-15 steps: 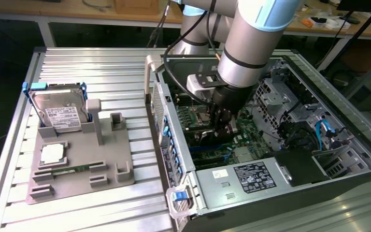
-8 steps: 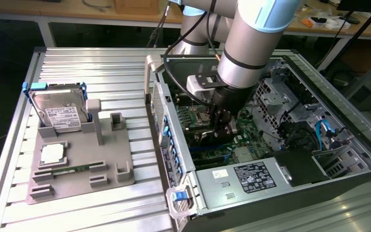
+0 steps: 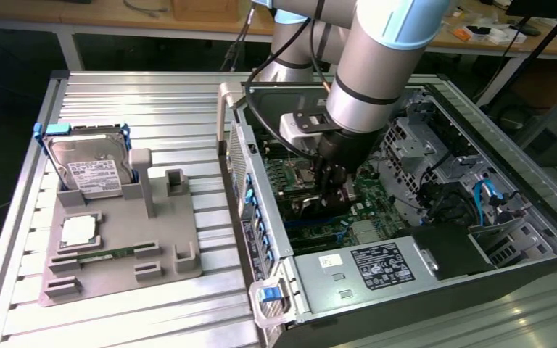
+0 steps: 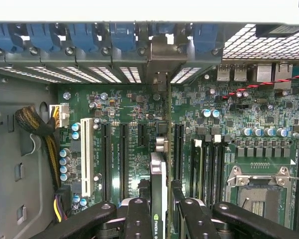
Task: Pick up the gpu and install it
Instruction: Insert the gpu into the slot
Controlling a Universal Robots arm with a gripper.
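Observation:
My gripper (image 4: 162,211) is shut on the gpu (image 4: 158,172), one black finger (image 4: 138,219) on each side of the card. The card stands on edge over the green motherboard (image 4: 124,104), between two long black expansion slots (image 4: 123,159). Its silver end bracket (image 4: 159,57) reaches the row of rear slot openings in the case wall. Whether its connector sits in a slot I cannot tell. In the exterior view the gripper (image 3: 335,199) is low inside the open computer case (image 3: 510,210), above the motherboard, and it hides most of the card.
A white slot (image 4: 86,157), a yellow-black cable bundle (image 4: 50,144) and the CPU socket (image 4: 259,191) flank the card. Blue retainers (image 4: 89,37) line the rear wall. Outside the case, a grey fixture (image 3: 162,254) holds a hard drive (image 3: 85,170) and a memory stick (image 3: 104,255). The power supply (image 3: 376,268) fills the case's near end.

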